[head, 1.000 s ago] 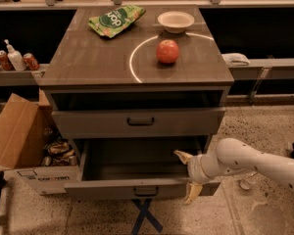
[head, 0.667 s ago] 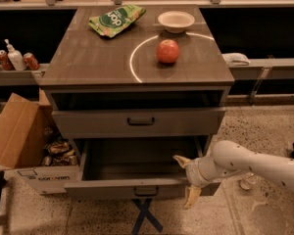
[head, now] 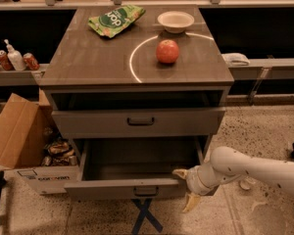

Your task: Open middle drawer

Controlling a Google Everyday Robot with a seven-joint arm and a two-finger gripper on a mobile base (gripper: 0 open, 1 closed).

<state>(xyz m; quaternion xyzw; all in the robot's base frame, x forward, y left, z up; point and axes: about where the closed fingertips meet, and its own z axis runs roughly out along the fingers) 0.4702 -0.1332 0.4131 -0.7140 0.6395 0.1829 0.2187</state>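
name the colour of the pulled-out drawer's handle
Dark handle, camera view; the gripper is at the right front corner of the middle drawer.

My gripper (head: 184, 188), fingers spread, hiding the middle drawer (head: 112, 188) at its front right corner, arm (head: 264, 170) cut off at right edge, cardboard box (head: 14, 136) contents dim, perhaps cans

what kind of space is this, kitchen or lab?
Probably a robot test lab, not a home kitchen: blue cross marked on the speckled floor, cardboard box beside the cabinet, soda cans shelved. The gripper sits at the open middle drawer's right front corner.
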